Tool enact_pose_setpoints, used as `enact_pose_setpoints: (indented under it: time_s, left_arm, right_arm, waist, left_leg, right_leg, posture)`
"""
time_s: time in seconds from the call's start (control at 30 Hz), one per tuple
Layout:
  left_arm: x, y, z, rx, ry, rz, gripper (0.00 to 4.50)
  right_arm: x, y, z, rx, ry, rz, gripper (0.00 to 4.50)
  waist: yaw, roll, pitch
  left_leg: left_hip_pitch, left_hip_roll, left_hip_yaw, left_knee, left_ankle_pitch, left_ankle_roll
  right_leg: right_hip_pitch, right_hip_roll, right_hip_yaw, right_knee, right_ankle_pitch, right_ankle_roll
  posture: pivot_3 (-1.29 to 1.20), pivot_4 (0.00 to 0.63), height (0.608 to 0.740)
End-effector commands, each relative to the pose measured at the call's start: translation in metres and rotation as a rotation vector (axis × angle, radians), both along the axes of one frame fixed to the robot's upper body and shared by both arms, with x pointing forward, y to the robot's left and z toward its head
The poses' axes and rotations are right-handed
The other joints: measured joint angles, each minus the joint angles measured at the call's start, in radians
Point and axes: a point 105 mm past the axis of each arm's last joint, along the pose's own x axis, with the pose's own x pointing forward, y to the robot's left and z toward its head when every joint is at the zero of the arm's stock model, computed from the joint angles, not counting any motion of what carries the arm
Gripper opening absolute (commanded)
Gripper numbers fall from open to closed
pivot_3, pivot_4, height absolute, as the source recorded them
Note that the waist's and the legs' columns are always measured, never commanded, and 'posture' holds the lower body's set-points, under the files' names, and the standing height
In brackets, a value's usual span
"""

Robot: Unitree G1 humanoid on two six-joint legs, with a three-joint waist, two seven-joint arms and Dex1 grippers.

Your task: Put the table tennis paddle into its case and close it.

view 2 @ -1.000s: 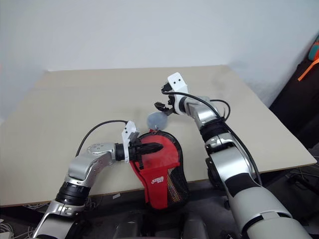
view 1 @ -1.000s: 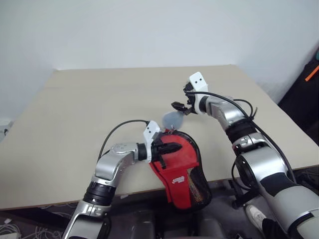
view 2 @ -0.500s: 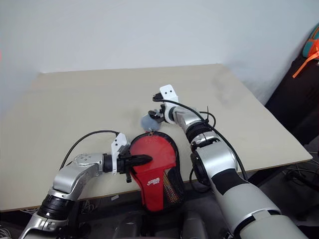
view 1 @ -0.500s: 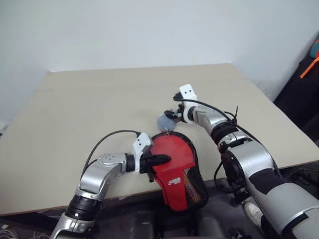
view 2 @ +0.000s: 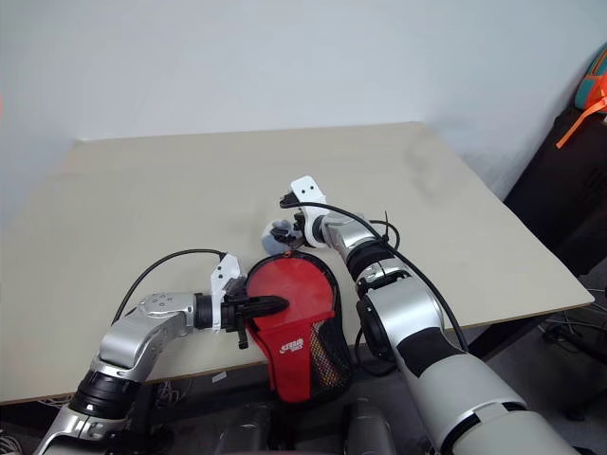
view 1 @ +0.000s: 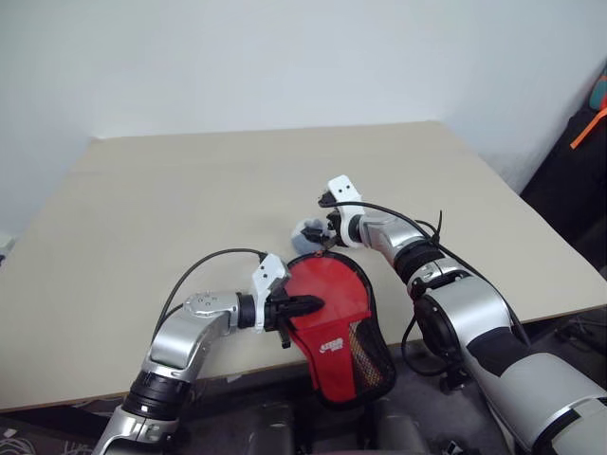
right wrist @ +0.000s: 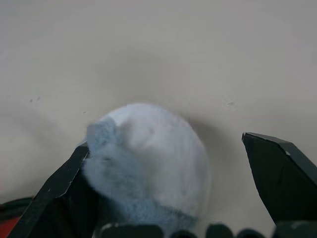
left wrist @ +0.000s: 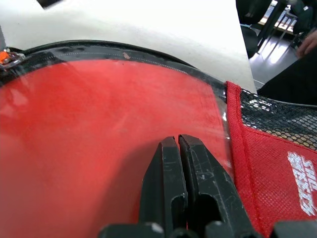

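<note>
So the case [view 1: 337, 318] is sitting at the near edge of the bench [view 1: 190, 199], round end up on the bench and the narrow mesh end hanging off the front edge. Red outside, white logo, black mesh lower down, black trim round the rim. Through the clear plastic panel you can see a round red face filling the wide part, so the table tennis paddle [left wrist: 99, 129] looks to be inside already; can't make out the handle.

Left gripper [view 1: 308, 304] comes in from the left side with its fingers [left wrist: 190, 173] pressed tight together, tips resting on the clear panel over the red face. They aren't pinching anything, just lying on top.

Right gripper [view 2: 285, 230] is at the far end of the case, right by the pale plush-ball charm [right wrist: 148, 158]. Its fingers [right wrist: 277, 173] are spread wide, one on each side of the fluffy ball. One finger looks like it's touching the fluff, the other stands well clear, so the ball isn't squeezed. The charm lies on the bench just beyond the case's rounded top.
</note>
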Motion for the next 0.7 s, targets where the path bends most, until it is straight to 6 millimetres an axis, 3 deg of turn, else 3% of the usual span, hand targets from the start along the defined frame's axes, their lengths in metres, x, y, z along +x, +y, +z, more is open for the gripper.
enact_pose_setpoints:
  time_s: [0.03, 0.1, 0.2, 0.43, 0.53, 0.63, 0.7]
  left_arm:
    - [0.004, 0.001, 0.008, 0.009, -0.042, -0.017, 0.0]
    - [0.005, 0.001, 0.007, 0.015, -0.041, -0.021, 0.0]
    - [0.004, 0.002, 0.005, 0.031, -0.034, -0.04, 0.0]
    - [0.005, 0.002, 0.002, 0.04, -0.031, -0.054, 0.0]
    - [0.005, 0.002, 0.002, 0.041, -0.029, -0.059, 0.0]
    - [0.006, 0.002, 0.001, 0.044, -0.029, -0.063, 0.0]
    - [0.007, 0.001, 0.0, 0.046, -0.029, -0.065, 0.0]
  right_arm:
    - [-0.005, -0.002, -0.011, -0.041, 0.026, 0.025, 4.48]
    - [-0.007, -0.001, -0.012, -0.039, 0.031, 0.034, 4.48]
    - [-0.008, 0.001, -0.01, -0.036, 0.028, 0.047, 3.92]
    - [0.001, -0.007, 0.001, -0.013, 0.001, 0.005, 1.55]
    - [0.006, -0.011, 0.01, 0.005, -0.021, -0.016, 0.74]
    - [0.013, -0.018, 0.022, 0.023, -0.06, -0.057, 0.27]
    - [0.018, -0.024, 0.031, 0.033, -0.088, -0.087, 0.23]
  waist:
    - [0.0, 0.0, 0.0]
    - [0.0, 0.001, -0.001]
    - [0.0, 0.001, -0.001]
    - [0.001, 0.002, -0.002]
    - [0.001, 0.002, -0.002]
    - [0.001, 0.002, -0.002]
    - [0.001, 0.002, -0.002]
  left_leg:
    - [0.0, 0.0, 0.0, 0.0, 0.0, 0.0]
    - [0.0, 0.0, 0.0, 0.0, 0.0, 0.0]
    - [0.0, 0.0, 0.0, 0.0, 0.0, 0.0]
    - [0.0, 0.0, 0.0, 0.0, 0.0, 0.0]
    - [0.0, 0.0, 0.0, 0.0, 0.0, 0.0]
    - [0.0, 0.0, 0.0, 0.0, 0.0, 0.0]
    - [0.0, 0.0, 0.0, 0.0, 0.0, 0.0]
  right_leg:
    - [0.0, 0.0, 0.0, 0.0, 0.0, 0.0]
    - [0.0, 0.0, 0.0, 0.0, 0.0, 0.0]
    - [0.0, 0.0, 0.0, 0.0, 0.0, 0.0]
    - [0.0, 0.0, 0.0, 0.0, 0.0, 0.0]
    - [0.0, 0.0, 0.0, 0.0, 0.0, 0.0]
    - [0.0, 0.0, 0.0, 0.0, 0.0, 0.0]
    - [0.0, 0.0, 0.0, 0.0, 0.0, 0.0]
  posture:
    - [0.0, 0.0, 0.654]
    - [0.0, 0.0, 0.654]
    - [0.0, 0.0, 0.654]
    - [0.0, 0.0, 0.654]
    - [0.0, 0.0, 0.654]
    - [0.0, 0.0, 0.654]
    - [0.0, 0.0, 0.654]
